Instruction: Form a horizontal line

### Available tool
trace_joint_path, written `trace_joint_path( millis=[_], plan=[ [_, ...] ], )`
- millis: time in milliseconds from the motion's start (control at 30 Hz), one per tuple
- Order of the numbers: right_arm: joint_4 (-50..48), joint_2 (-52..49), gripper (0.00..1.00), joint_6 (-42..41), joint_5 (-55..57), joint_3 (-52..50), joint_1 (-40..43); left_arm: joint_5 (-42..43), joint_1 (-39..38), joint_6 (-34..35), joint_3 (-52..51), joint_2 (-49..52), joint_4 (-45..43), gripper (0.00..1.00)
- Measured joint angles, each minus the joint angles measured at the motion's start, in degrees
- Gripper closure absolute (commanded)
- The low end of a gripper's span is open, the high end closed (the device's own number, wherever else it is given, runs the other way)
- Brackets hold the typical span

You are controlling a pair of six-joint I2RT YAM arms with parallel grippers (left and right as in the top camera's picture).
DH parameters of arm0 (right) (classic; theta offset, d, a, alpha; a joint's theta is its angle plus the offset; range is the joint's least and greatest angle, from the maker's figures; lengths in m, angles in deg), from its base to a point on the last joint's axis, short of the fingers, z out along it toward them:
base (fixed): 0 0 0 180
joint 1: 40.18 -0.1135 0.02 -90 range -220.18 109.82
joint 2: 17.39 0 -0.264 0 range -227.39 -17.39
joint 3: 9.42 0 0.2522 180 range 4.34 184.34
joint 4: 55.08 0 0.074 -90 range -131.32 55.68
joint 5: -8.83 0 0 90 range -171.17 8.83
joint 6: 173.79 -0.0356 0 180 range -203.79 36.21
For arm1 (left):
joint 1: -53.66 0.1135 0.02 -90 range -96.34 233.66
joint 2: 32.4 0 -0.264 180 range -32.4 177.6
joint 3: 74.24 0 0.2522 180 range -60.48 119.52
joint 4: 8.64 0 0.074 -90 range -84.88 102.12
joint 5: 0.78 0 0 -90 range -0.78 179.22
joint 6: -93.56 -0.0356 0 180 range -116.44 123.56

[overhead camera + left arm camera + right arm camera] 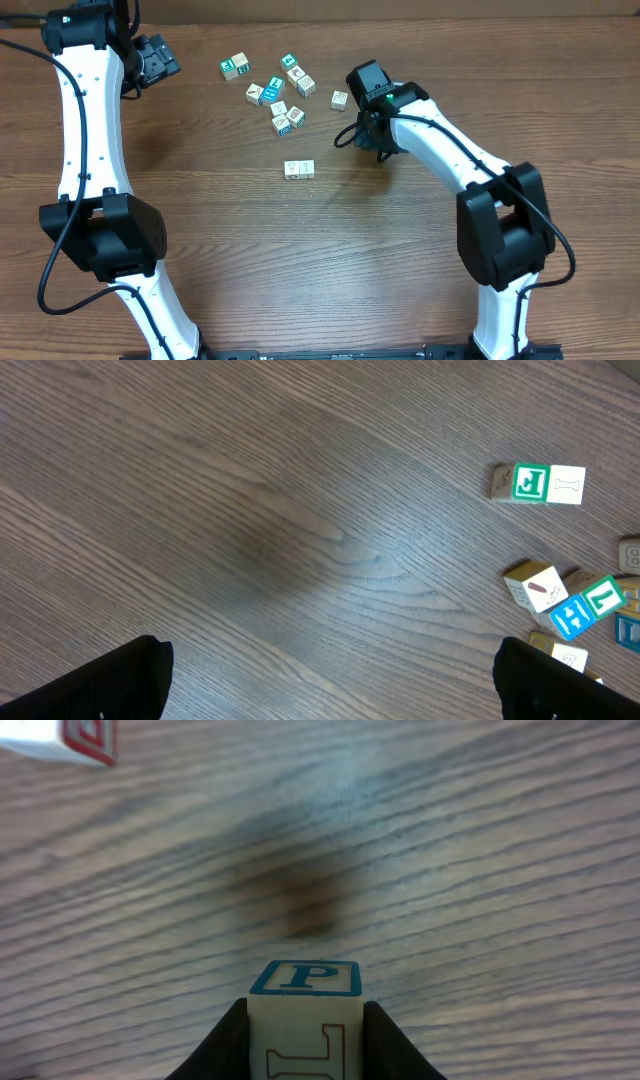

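Overhead: a wood-grain desk (200, 190) with two white arms. The left arm (85, 130) runs up the left side and its jaws sit near the far left corner, well apart from any cube. The right arm (450, 160) reaches in from the lower right. Its jaws are near the middle, right of the row (299, 169) and not touching it. The row is two pale cubes touching side by side, alone at mid-desk. Beyond it lies a loose cluster (278, 95) of teal-and-white cubes, with a lone cube (339, 99) just to their right.

Left wrist: the left jaws stand wide open – black fingers (100, 685) in the bottom corners, nothing between them. Cubes of the cluster (570, 605) lie at the right edge.

Right wrist: the right jaws are closed on a P cube (305, 1015) – blue P on top, red lettering on the front. A red-marked cube (70, 738) is cut off at the top left corner.
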Motion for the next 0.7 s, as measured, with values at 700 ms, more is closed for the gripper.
trace_joint_path(
  millis=[700],
  plan=[
    [-4.3,-0.3,0.53,4.1,-3.2,-3.0,0.0,0.0,0.0,0.0,0.0,0.0,0.0,0.00]
  ],
)
